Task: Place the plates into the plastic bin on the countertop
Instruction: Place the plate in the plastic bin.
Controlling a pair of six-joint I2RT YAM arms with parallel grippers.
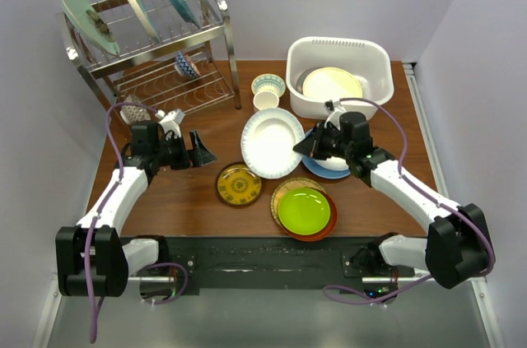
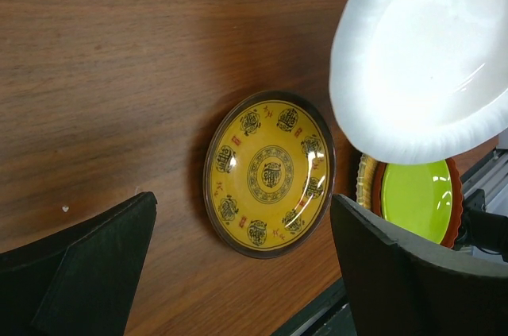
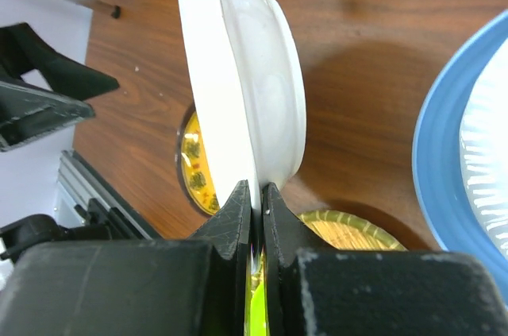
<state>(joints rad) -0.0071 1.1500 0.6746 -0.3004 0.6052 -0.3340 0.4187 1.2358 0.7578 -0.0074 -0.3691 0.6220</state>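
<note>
White plate (image 1: 270, 141), rim clamped by the right gripper (image 3: 255, 193) and tilted off the countertop (image 1: 177, 196), next needs carrying to the far-right-corner plastic bin (image 1: 296, 76); left gripper (image 1: 202, 150) gapes empty.

My left tool (image 1: 200, 149) is spread wide open with nothing between its fingers. That arm stretches forward from its base and the wrist is turned so the tool points inward to my right. My right tool (image 1: 306, 147) is clamped tight on the rim of the white plate (image 1: 272, 142), fingers pinching it from both sides, and that arm reaches forward and left, so the two tools pretty much face each other.
</note>
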